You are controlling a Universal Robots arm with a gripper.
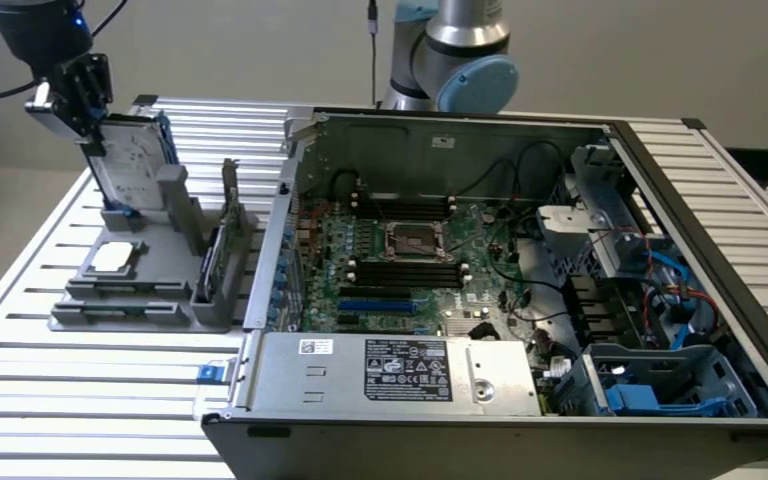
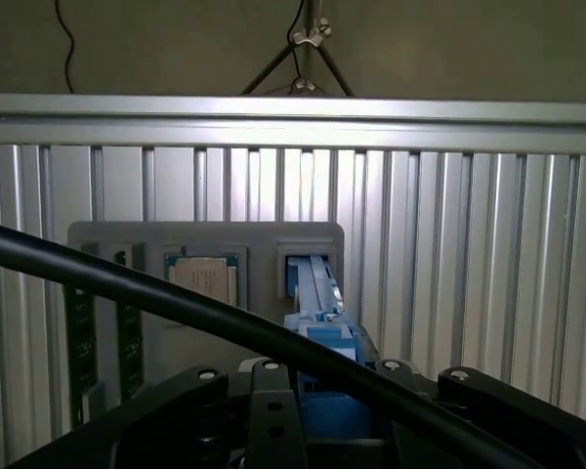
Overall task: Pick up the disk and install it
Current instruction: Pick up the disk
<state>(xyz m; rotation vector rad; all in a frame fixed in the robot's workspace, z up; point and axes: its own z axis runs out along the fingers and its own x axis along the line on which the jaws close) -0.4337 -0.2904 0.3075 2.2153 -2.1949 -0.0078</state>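
Observation:
The disk (image 1: 133, 160) stands upright, tilted a little, at the exterior view's far left. It is silver-grey with a white label and a blue frame. Its lower end is at the slot of the grey holder (image 1: 157, 280). My gripper (image 1: 91, 122) comes down on its upper edge with a finger on each side, shut on the disk. In the wrist view the blue frame of the disk (image 2: 322, 327) runs from the holder slot up between my gripper (image 2: 322, 396) fingers.
The holder also carries a small square chip (image 1: 113, 257) and upright memory sticks (image 1: 224, 240). To the exterior view's right lies the open computer case (image 1: 307, 250), with a silver power supply (image 1: 398, 370) and a blue-fitted bay (image 1: 651, 385). A black cable (image 2: 176, 293) crosses the wrist view.

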